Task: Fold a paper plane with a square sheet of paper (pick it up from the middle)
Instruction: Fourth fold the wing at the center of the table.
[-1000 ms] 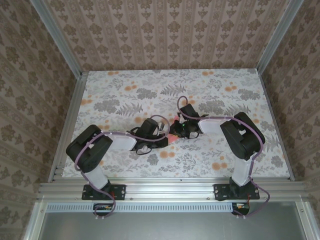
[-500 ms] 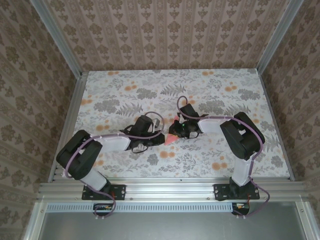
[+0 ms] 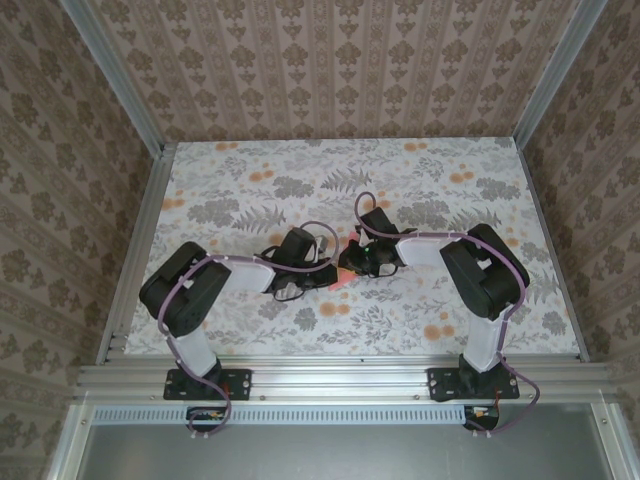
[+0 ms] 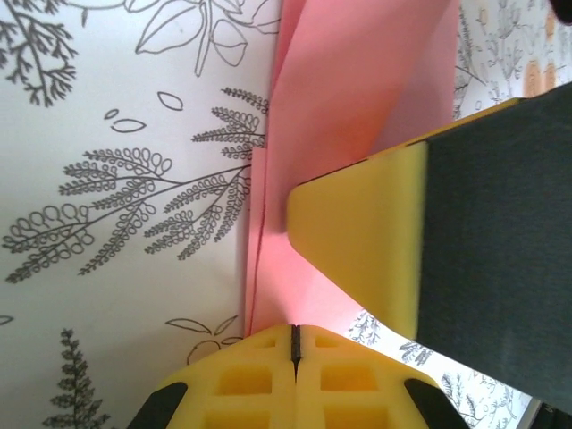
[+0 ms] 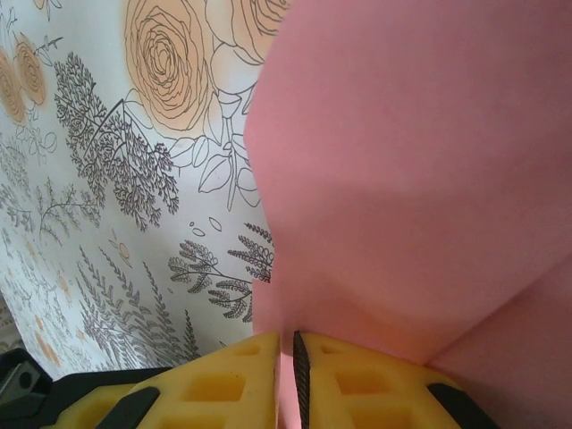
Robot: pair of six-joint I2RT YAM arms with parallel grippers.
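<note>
Arms [image 3: 240, 272] bent inward, one tool apparently pinching paper plane [image 5: 402, 179]

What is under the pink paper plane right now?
The flower-printed tabletop shows beside and past the paper plane. The patch directly beneath it is covered by the paper, so contact cannot be told.

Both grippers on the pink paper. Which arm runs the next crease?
Left, probably. The left gripper pinches the paper at its folded edge, lined up to slide along it. The right gripper is partly open around the broad flap, so it suits anchoring.
</note>
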